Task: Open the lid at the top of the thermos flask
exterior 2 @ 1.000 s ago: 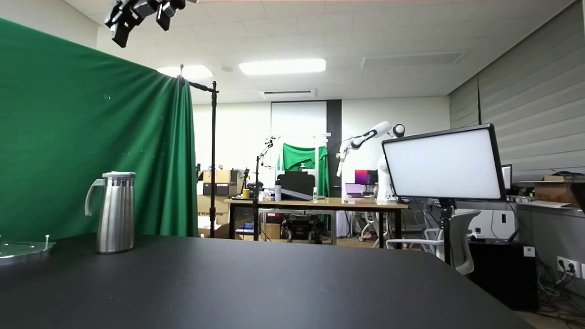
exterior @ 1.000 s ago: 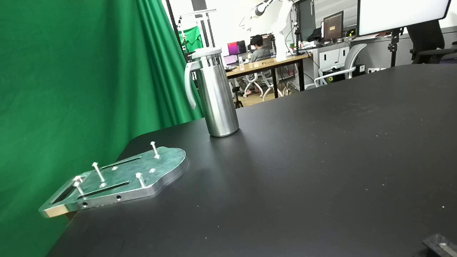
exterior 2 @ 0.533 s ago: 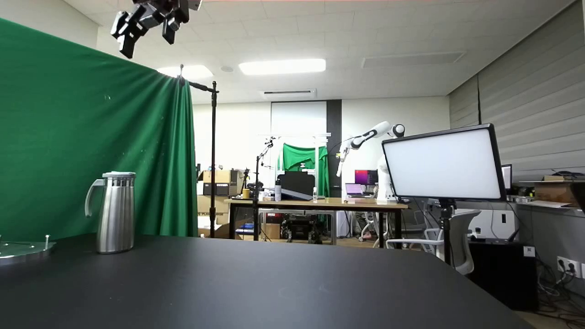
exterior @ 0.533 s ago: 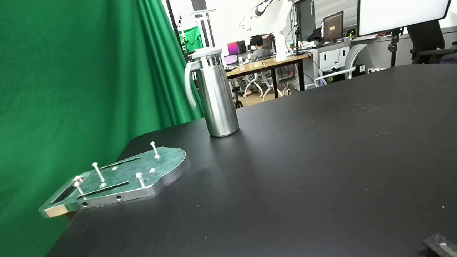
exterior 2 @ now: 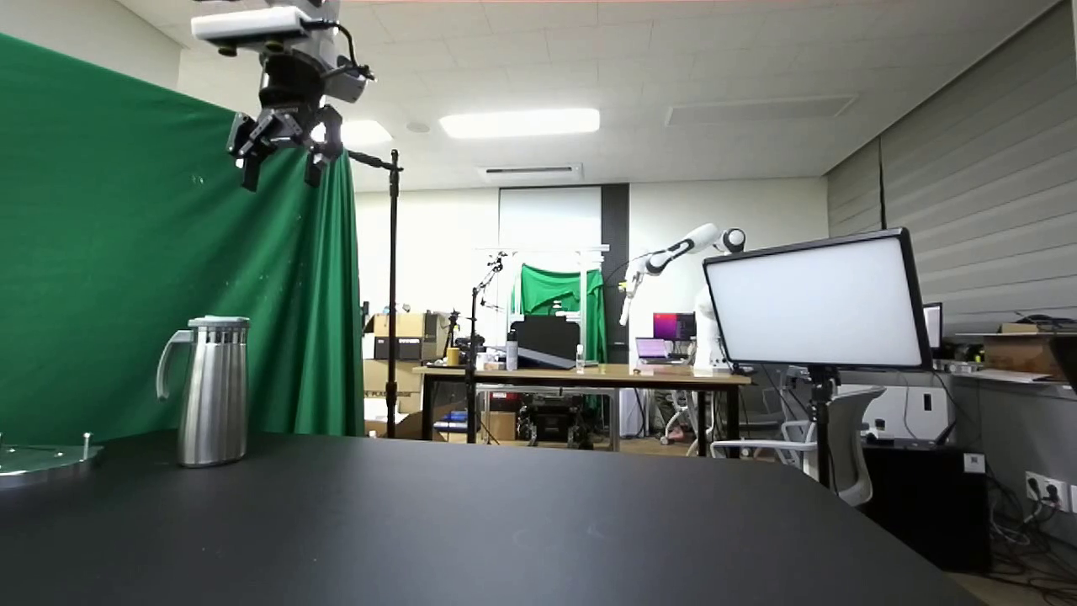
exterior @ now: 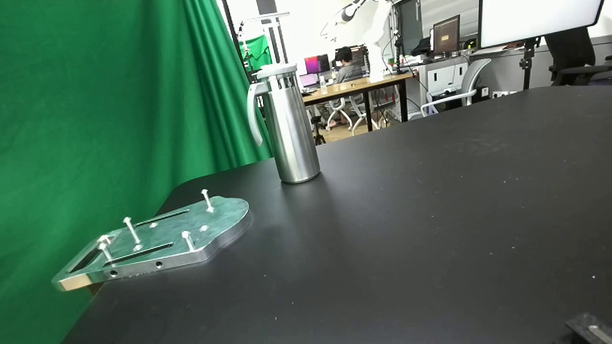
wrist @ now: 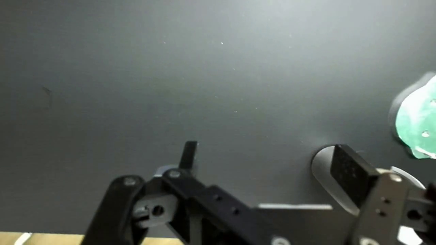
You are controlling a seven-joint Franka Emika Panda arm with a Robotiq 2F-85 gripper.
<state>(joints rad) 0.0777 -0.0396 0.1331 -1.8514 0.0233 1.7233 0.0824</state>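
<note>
The thermos flask, a brushed steel cylinder with a light grey side handle, stands upright on the black table in both exterior views (exterior: 294,129) (exterior 2: 214,404). Its grey-white lid (exterior: 276,70) (exterior 2: 219,322) sits on its top. My gripper (exterior 2: 282,174) is open and empty, fingers pointing down, well above the flask and somewhat to its right in that exterior view. In the wrist view, the fingers of the gripper (wrist: 265,148) are wide apart over bare table. The steel body of the flask (wrist: 323,166) shows beside and behind the right finger, which hides much of it, the lid included.
A green plate with upright pegs (exterior: 181,229) lies near the flask, at the table's edge; it also shows in the wrist view (wrist: 417,122). A green curtain (exterior 2: 126,252) hangs behind the table. A light panel (exterior 2: 812,303) stands at the right.
The gripper has come down into an exterior view and moved slightly right, now pointing more straight down with wrist and camera visible. The flask, lid and plate have not moved.
</note>
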